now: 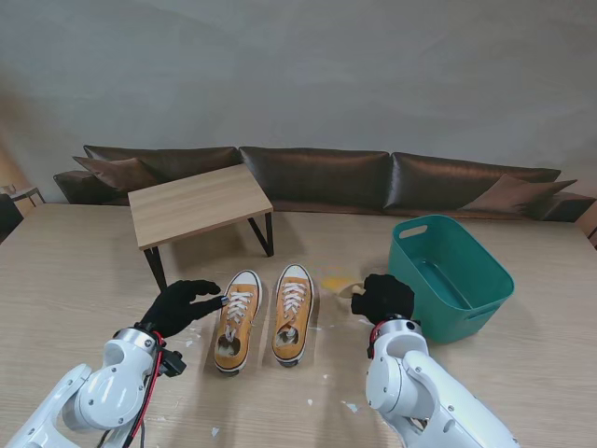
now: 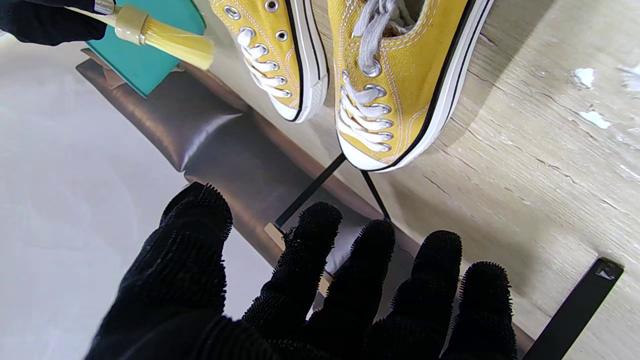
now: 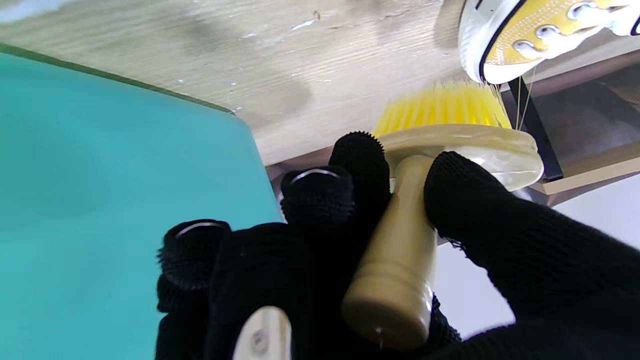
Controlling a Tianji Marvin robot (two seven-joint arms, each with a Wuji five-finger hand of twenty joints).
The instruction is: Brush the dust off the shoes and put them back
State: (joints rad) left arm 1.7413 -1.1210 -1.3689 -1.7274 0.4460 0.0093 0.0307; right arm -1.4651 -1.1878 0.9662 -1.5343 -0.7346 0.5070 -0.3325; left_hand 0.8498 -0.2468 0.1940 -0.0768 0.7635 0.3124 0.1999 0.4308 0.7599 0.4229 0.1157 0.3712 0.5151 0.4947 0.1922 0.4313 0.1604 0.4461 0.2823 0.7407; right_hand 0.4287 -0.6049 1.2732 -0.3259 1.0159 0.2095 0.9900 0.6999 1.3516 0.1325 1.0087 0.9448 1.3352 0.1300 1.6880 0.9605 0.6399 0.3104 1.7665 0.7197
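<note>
Gripping the tan handle of the brush (image 3: 400,235), the right hand (image 1: 382,297) has its gloved fingers (image 3: 357,165) curled on one side and the thumb pressed on the other, yellow bristles pointing at the toe of the right shoe (image 1: 292,312), which sits at its 9 o'clock. The left hand (image 1: 179,305) holds nothing, its 5 fingers (image 2: 350,270) spread apart, fingertips just beside the laces of the left shoe (image 1: 238,320) at its 3 o'clock. Both shoes stand side by side on the table (image 1: 75,280). A teal bin (image 1: 452,275) stands at 2 o'clock from the right hand; a small wooden bench (image 1: 198,203) at 11 o'clock from the shoes.
</note>
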